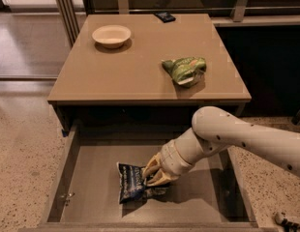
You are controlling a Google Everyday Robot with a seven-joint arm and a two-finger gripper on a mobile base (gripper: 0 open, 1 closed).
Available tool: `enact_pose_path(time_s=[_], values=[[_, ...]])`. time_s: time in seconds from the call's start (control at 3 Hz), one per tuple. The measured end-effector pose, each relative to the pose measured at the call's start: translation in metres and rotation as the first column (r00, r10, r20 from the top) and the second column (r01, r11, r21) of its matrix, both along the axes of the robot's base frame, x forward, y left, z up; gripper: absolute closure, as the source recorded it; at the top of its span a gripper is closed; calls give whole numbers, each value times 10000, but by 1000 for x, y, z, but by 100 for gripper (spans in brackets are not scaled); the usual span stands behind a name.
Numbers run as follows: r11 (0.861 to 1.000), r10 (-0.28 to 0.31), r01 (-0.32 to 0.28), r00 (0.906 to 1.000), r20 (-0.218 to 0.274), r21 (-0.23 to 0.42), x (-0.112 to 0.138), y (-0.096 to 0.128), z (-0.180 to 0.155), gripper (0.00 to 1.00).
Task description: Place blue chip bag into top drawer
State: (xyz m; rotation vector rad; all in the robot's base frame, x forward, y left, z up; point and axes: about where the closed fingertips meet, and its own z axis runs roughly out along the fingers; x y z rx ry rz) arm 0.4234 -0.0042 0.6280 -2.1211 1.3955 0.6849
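While down-angled, end effector (153,174) on bag (130,188)

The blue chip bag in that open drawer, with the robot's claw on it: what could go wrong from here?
The gripper is letting go of the blue chip bag, which lies in the top drawer. If the foil clings on release, pulling away could drag it out. The arm is close to the table, so a careless lift might bump its front edge.
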Motion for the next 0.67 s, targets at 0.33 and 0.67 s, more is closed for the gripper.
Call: enact_pose_path(time_s=[0.33,0.67], values=[[10000,0,0,10000,0,0,0,0,0,20],[10000,1,-1,10000,1,-1,0,0,0,0]])
